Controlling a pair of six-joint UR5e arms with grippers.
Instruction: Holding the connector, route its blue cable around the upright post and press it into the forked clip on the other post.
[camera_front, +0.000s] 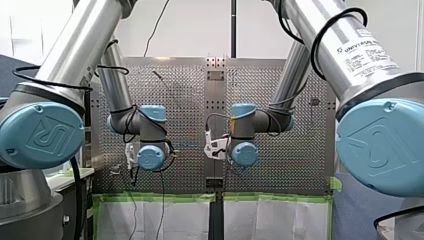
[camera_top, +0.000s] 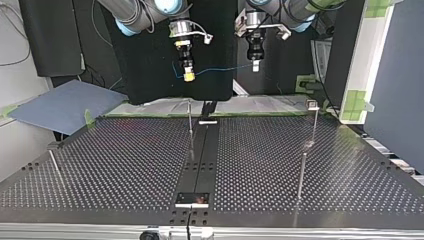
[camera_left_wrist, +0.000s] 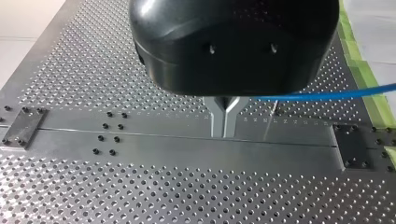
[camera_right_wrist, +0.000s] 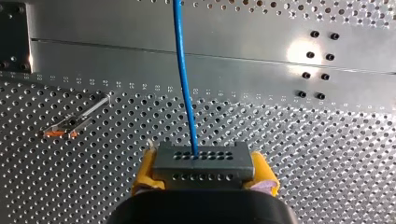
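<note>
Yellow-padded right claw (camera_right_wrist: 204, 169) clamps connector (camera_right_wrist: 203, 161); left claw (camera_left_wrist: 224, 119) appears closed on blue cable (camera_right_wrist: 184, 79). Routing not yet begun: next, lower cable around post (camera_top: 190, 122) beside centre strip of table (camera_top: 110, 165).

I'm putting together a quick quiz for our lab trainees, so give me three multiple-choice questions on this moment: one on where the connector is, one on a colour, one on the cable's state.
1. Where is the connector?
A) on the table
B) between my right claw's pads
C) in a clip

2. What colour are those pads?
A) yellow
B) white
C) red

3. How is the blue cable?
A) wound around a post
B) coiled on the table
C) strung in the air between both claws

Answers:
1 B: the right wrist view shows it clamped there.
2 A: yellow shows at both its sides.
3 C: the top view shows it spanning from my right claw to my left claw.
</note>
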